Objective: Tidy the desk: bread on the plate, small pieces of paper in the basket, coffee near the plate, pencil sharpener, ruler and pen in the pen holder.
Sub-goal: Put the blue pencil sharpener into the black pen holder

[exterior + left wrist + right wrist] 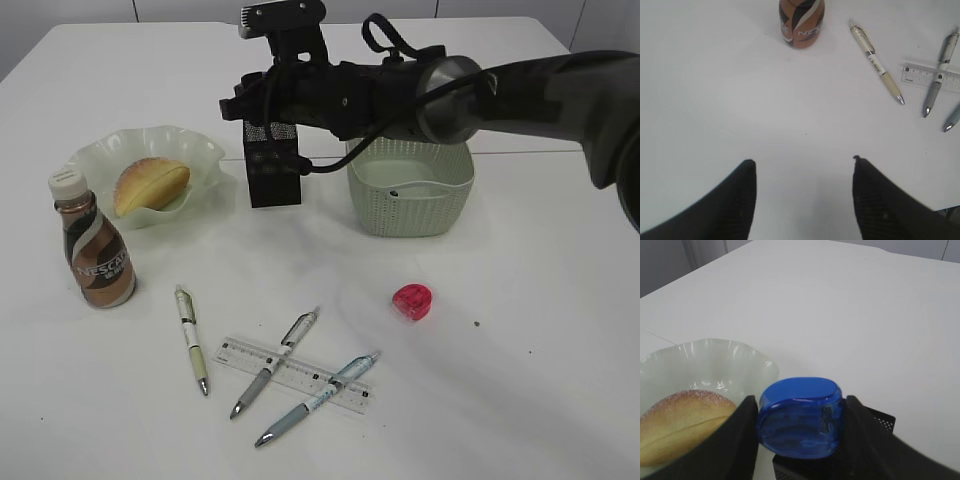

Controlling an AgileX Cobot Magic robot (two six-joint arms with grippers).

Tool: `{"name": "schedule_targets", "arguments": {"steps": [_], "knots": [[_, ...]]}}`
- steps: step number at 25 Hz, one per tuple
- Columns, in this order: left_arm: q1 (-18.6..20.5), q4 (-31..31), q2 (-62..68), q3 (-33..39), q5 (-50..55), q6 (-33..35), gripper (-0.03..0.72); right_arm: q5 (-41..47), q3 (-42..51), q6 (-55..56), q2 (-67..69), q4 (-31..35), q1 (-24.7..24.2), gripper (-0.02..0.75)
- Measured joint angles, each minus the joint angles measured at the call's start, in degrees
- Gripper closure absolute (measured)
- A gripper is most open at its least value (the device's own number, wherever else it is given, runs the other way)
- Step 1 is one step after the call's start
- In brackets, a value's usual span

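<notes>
On the bench (560,400), left to right: coffee (92,252), bread (150,185) on the plate (205,150), pen holder (273,170), basket (410,190). The left tool (804,167) is spread, empty; the right tool (797,412) pinches a blue sharpener (800,417) above the pen holder.

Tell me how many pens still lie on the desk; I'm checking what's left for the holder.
3. A cream pen lies left of the ruler; a grey pen and a blue-grey pen lie across it. The pen holder's inside isn't visible.
</notes>
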Motion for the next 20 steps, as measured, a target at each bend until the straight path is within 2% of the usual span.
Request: {"name": "schedule_targets", "arguments": {"steps": [5,20], "knots": [[0.0,0.0,0.0,0.0,-0.8,0.0,0.244,-1.0,-3.3,-0.1,2.2,0.0,-0.3,0.404],[0.0,0.0,0.3,0.0,-1.8,0.0,0.245,-0.3,-3.5,-0.1,3.1,0.3,-0.4,0.404]]}}
